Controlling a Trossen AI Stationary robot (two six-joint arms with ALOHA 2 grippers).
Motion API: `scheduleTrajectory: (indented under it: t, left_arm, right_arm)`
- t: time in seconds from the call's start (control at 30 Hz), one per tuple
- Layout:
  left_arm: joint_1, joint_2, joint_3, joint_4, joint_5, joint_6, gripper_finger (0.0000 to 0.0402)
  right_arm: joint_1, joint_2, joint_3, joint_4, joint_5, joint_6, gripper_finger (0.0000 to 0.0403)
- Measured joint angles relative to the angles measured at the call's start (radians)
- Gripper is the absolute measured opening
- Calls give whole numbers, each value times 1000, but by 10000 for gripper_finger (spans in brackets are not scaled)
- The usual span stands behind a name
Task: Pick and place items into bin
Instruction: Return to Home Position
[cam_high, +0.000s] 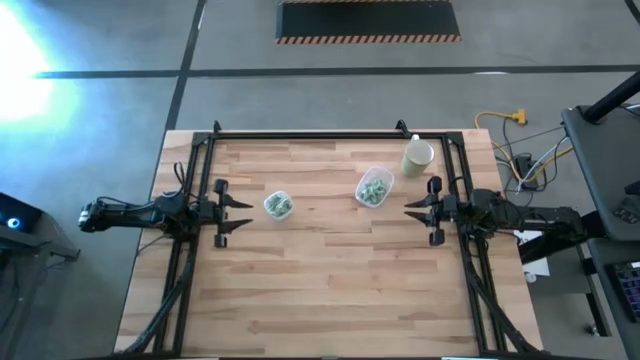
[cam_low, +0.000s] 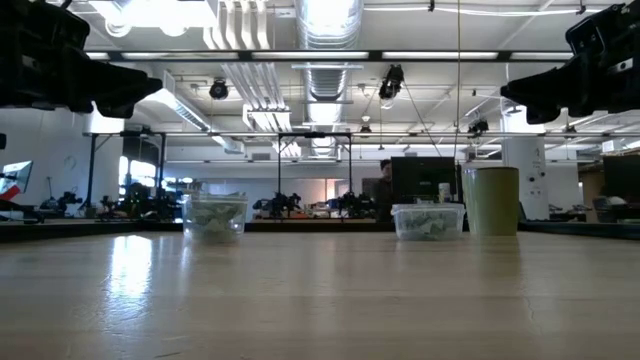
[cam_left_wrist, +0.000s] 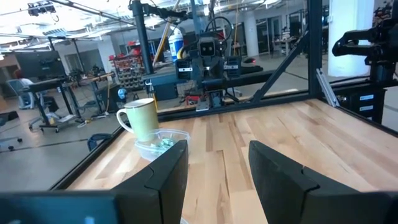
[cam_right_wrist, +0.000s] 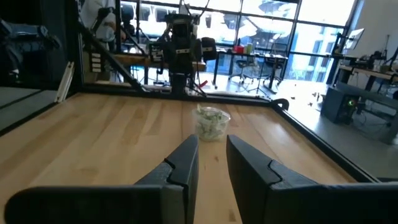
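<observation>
Arms parked at the sides; pieces in the tubs.

From above, the left gripper (cam_high: 245, 213) and right gripper (cam_high: 410, 211) are seen empty at opposite edges of the table (cam_high: 330, 290), with the pale green and white pieces (cam_high: 280, 207) held in the left tub (cam_high: 267, 199) and the right tub (cam_high: 386, 177), the latter near a cream cup (cam_high: 417, 156). At table height, both tubs are shown part-filled. In the wrist views, the left gripper is shown partly open, the right gripper only narrowly parted. The return home is judged in hand; only settling at rest is called for.
</observation>
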Motion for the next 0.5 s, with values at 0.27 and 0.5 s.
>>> scheduleTrajectory:
  t: [0.27,0.5]
  left_arm:
    - [0,-1,0,0,0,0,154]
    - [0,6,0,5,-1,0,154]
  right_arm:
    - [0,0,0,2,0,0,73]
    - [0,0,0,2,1,7,72]
